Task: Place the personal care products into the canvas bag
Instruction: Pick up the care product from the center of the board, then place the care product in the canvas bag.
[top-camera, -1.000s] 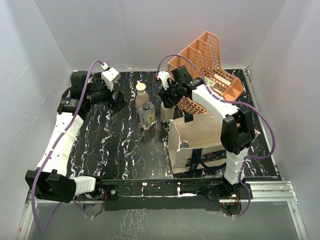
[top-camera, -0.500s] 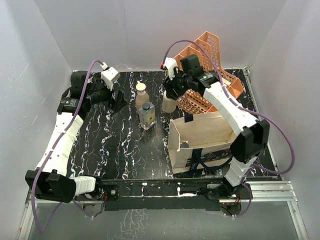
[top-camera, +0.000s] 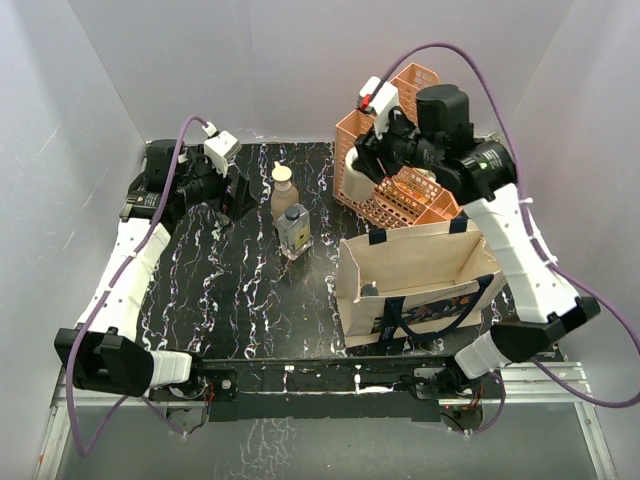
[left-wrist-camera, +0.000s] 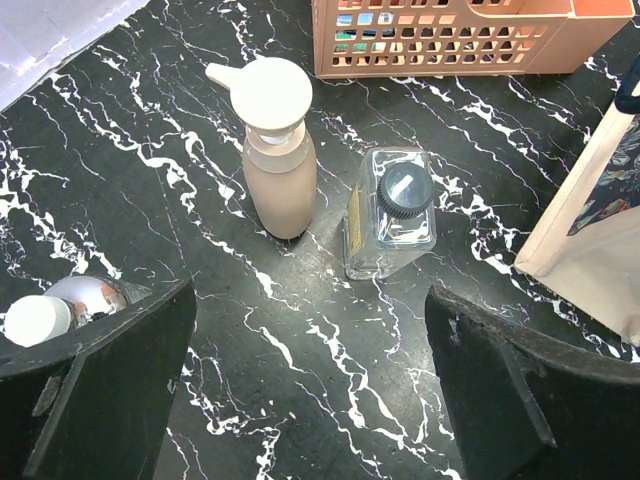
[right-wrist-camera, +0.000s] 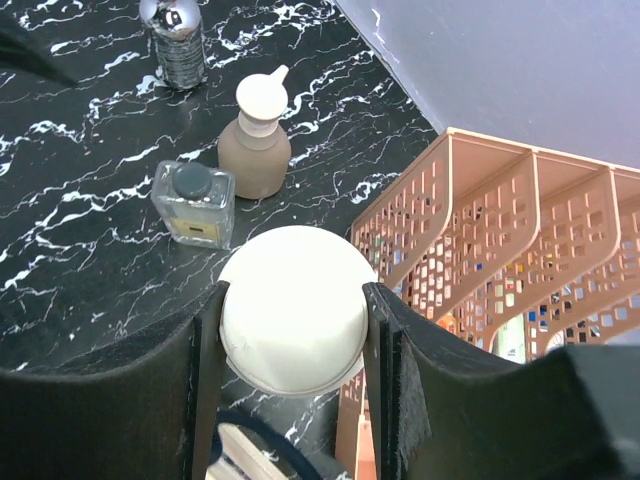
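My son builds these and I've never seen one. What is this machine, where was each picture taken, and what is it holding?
Two robot arms are bolted at the near edge of a marbled table. One picture looks down from a fixed camera above and behind them; the other two come from cameras on the wrists. On the table stand a tan bottle, a square glass bottle, a silver bottle, a canvas bag and a peach mesh organizer. The left pincer is open and empty. The right pincer holds a white-capped cream bottle aloft.
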